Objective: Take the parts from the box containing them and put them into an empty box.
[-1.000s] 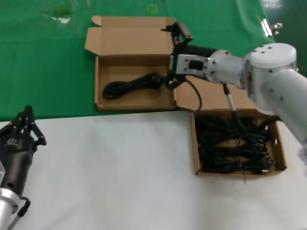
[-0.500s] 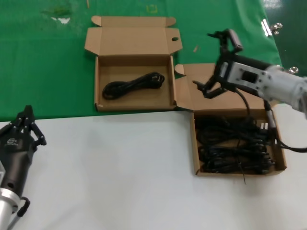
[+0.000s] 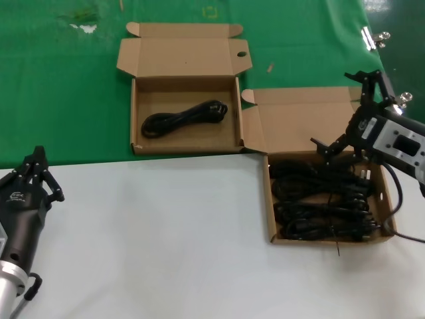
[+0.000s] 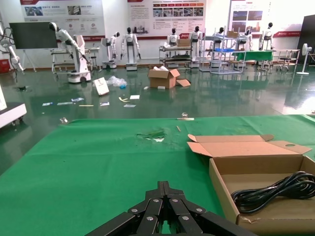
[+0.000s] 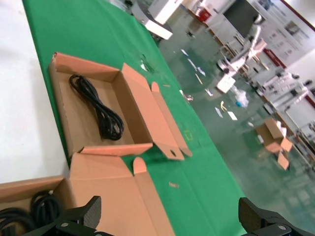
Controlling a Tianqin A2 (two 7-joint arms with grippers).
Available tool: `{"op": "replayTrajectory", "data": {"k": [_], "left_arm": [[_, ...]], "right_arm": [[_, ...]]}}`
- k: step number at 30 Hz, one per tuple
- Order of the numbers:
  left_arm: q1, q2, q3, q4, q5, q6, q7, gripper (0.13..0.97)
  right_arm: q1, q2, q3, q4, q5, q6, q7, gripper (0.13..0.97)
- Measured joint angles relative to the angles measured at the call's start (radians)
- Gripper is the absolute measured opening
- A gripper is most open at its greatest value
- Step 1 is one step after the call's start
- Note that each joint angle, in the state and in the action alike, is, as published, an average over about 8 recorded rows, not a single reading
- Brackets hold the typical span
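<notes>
Head view: right hand (image 3: 346, 113) hovers with fingers spread wide and nothing in them, above the rear of the box containing the parts (image 3: 385, 199), which sits on the right of the surface (image 3: 166, 239). Black cords (image 3: 322, 203) fill that box. The other box (image 3: 136, 119) lies on the green cloth (image 3: 60, 86) to the left, lid back, with one coiled cord (image 3: 186, 117) inside. Left hand (image 3: 36, 174) hovers at the left edge, fingers drawn together and holding nothing.

Left wrist view: closed fingertips in front, green cloth beyond, the box with its single cord nearby.

Right wrist view: two widely parted fingertips, both boxes mostly to the left and beyond.
</notes>
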Motion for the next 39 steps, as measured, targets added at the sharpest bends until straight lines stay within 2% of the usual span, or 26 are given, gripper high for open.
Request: {"op": "replayTrajectory", "data": {"k": [4, 11, 24, 33, 39], "left_arm": [[0.000, 0.000, 0.000, 0.000, 0.000, 0.000, 0.000, 0.140], [0.000, 0.000, 0.000, 0.000, 0.000, 0.000, 0.000, 0.141], [0.000, 0.000, 0.000, 0.000, 0.000, 0.000, 0.000, 0.188], [0.000, 0.000, 0.000, 0.000, 0.000, 0.000, 0.000, 0.301], [0.000, 0.000, 0.000, 0.000, 0.000, 0.000, 0.000, 0.436]], "right_arm": [[-0.052, 0.021, 0.029, 0.042, -0.026, 0.016, 0.052, 0.966], [-0.067, 0.020, 0.040, 0.052, -0.030, 0.021, 0.062, 0.966], [-0.129, -0.050, 0.102, 0.075, -0.005, 0.056, 0.071, 0.966], [-0.188, -0.117, 0.161, 0.097, 0.020, 0.089, 0.079, 0.966], [-0.228, -0.161, 0.200, 0.111, 0.036, 0.111, 0.084, 0.966]]}}
